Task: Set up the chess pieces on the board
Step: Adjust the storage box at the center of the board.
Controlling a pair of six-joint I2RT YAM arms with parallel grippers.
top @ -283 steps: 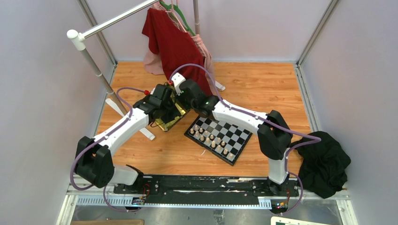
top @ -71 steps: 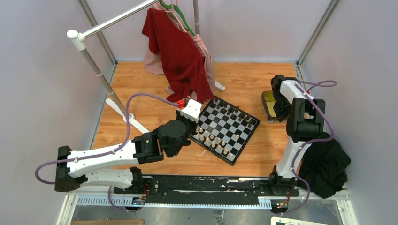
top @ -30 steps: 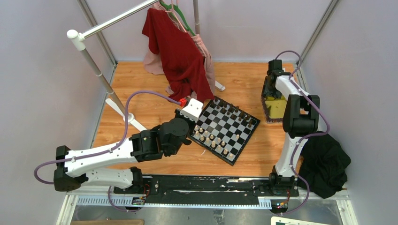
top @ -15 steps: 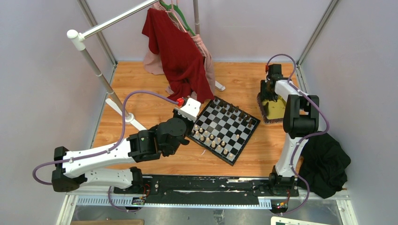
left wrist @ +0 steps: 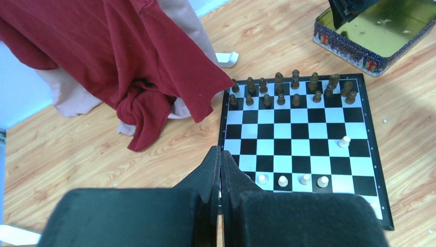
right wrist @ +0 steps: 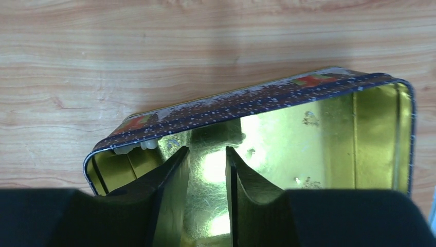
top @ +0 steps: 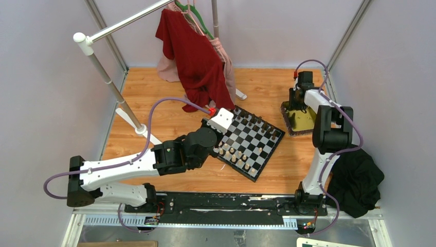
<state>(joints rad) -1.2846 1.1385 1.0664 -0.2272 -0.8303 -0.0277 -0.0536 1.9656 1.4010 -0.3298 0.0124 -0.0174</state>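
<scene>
The black-and-white board (top: 252, 140) lies tilted on the wood floor. Cream pieces (top: 234, 153) line its near side and dark pieces (top: 257, 123) its far side. In the left wrist view the dark pieces (left wrist: 288, 90) fill two far rows, several cream pawns (left wrist: 293, 180) stand near, and one cream pawn (left wrist: 344, 141) stands apart. My left gripper (left wrist: 220, 154) is shut and empty above the board's left edge (top: 224, 120). My right gripper (right wrist: 205, 150) is open over the gold tin (right wrist: 319, 139), (top: 298, 119). A cream piece (right wrist: 136, 146) lies in the tin's corner.
A red garment (top: 193, 51) and a pink one hang from a rack (top: 103, 72) at the back left, and the red hem (left wrist: 154, 103) reaches the floor beside the board. A black cloth (top: 357, 177) lies at the front right. Walls close in on both sides.
The tin has gone from left of the board to the right side and now lies flat. My right gripper hovers over it. My left arm has shifted right, toward the board.
</scene>
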